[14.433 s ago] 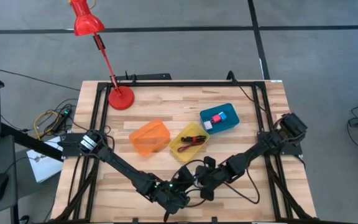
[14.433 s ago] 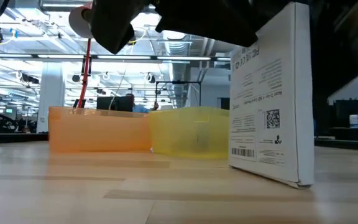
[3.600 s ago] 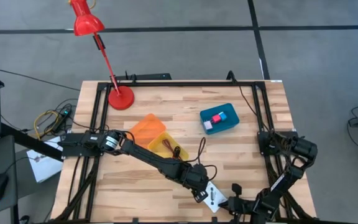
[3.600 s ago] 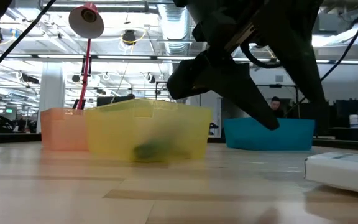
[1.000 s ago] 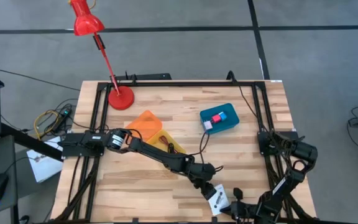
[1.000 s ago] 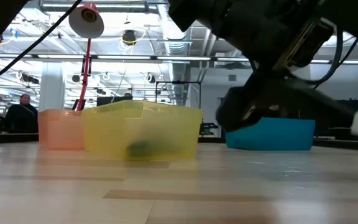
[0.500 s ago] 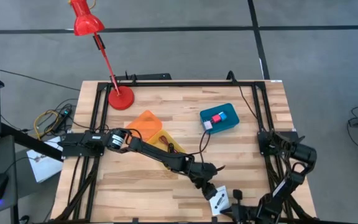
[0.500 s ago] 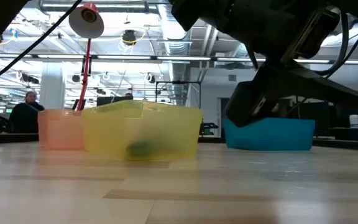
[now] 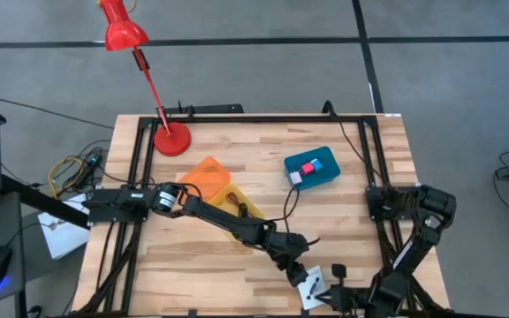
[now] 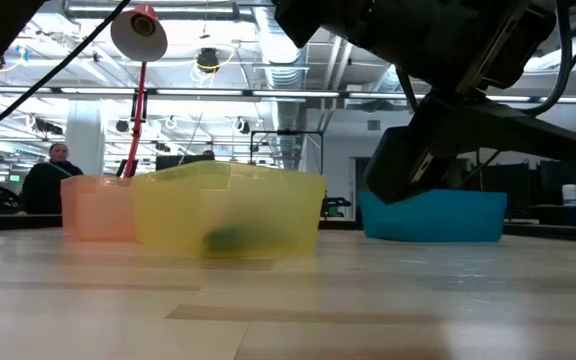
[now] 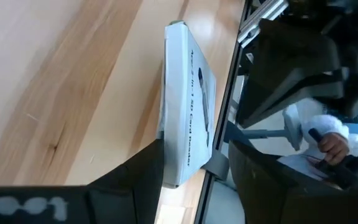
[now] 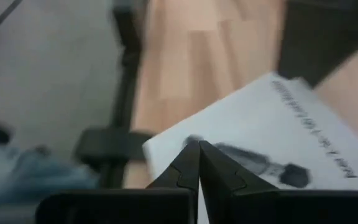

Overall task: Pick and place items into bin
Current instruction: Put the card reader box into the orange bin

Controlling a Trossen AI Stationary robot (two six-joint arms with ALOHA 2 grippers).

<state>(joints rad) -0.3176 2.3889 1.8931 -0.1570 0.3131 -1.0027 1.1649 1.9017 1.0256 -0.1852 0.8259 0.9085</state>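
Note:
The white card (image 9: 312,284), a flat box with a black picture, is at the table's near edge, right of centre, between the fingers of my left gripper (image 9: 301,274). In the left wrist view the card (image 11: 188,106) shows its narrow side and printed face ahead of that gripper (image 11: 194,149). My right gripper (image 9: 328,289) comes in from the near right, shut, with its tips (image 12: 199,144) at the card's picture face (image 12: 272,149). The dark red cord and stick tool lie in the yellow bin (image 9: 239,208). The cubes sit in the blue bin (image 9: 312,168). My left gripper pinches the white card by one end (image 11: 178,171), one finger (image 11: 143,177) on each broad face, so the card reaches forward along the fingers. The card is tilted, and the low view shows none of it on the tabletop. My right gripper's shut tips overlap the card's face; whether they touch cannot be told.
An orange bin (image 9: 207,176) stands against the yellow one, left of centre. The red desk lamp's base (image 9: 171,140) is at the far left. A black frame rail (image 11: 253,25) runs along the table's edges. A person (image 10: 56,168) stands in the room behind.
My left gripper has carried the white card a little toward the table's right and upward; in the low view the card rose and left the picture's right edge. My right arm's elbow has swung toward the far side, and its gripper stays beside the card.

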